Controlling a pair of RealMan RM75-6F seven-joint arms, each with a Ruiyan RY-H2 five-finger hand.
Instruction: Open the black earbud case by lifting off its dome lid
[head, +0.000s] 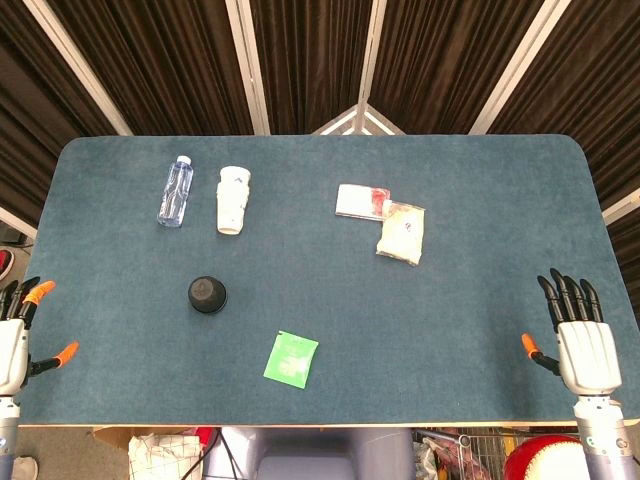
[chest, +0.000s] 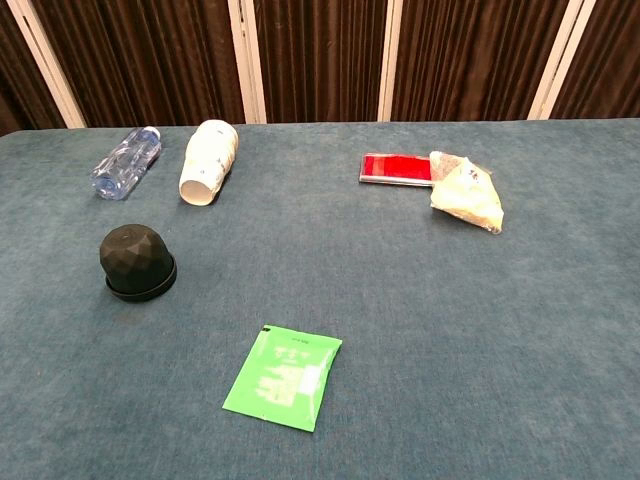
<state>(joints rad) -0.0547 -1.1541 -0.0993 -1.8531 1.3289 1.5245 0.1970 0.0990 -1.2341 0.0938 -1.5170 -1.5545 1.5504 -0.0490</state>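
Note:
The black earbud case (head: 207, 294) sits upright on the blue table, left of centre, its faceted dome lid (chest: 134, 255) seated on the flat base ring. My left hand (head: 14, 335) hovers at the table's left front edge, fingers spread, holding nothing, well left of the case. At the right front edge my right hand (head: 582, 340) is likewise spread and holding nothing, far from the case. Neither hand shows in the chest view.
A small water bottle (head: 175, 190) and a white paper cup (head: 232, 199) lie on their sides behind the case. A green sachet (head: 291, 358) lies in front, towards the centre. A red-and-white packet (head: 360, 201) and a clear snack bag (head: 402, 232) lie at back right.

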